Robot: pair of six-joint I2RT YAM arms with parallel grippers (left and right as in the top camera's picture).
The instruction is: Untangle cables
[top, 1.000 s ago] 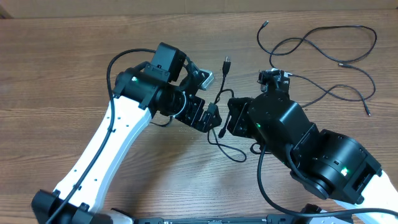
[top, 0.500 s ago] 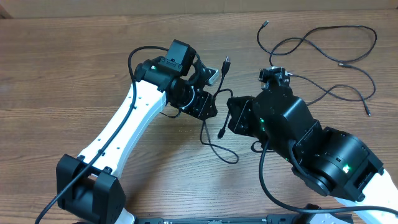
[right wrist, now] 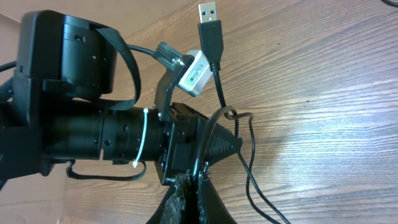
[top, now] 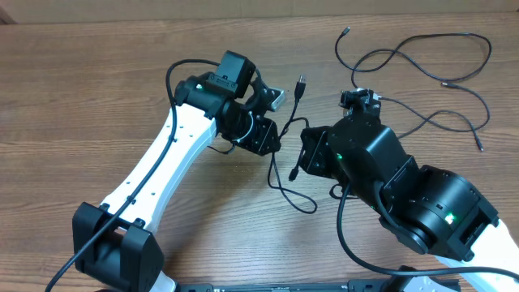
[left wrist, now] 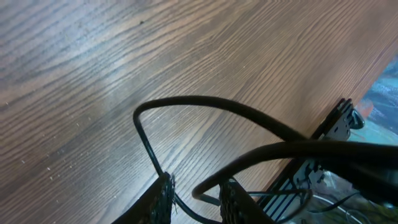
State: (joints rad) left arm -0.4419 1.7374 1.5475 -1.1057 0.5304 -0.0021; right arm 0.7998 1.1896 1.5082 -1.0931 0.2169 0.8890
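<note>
L hand now closing on one cable.

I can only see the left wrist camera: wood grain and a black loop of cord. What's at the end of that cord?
Observer: The right wrist view shows it. The cable by the left gripper ends in a flat silver USB plug, and neither gripper holds the plug.
Operator: Is the other claw doing anything?
Observer: The right gripper is shut. Its tips sit well above the left gripper's, and a thin cord rises from right at them.
Operator: Are there more cords around?
Observer: Yes. In the overhead view, more cables sprawl loose on the table at its far right, away from both grippers.
</note>
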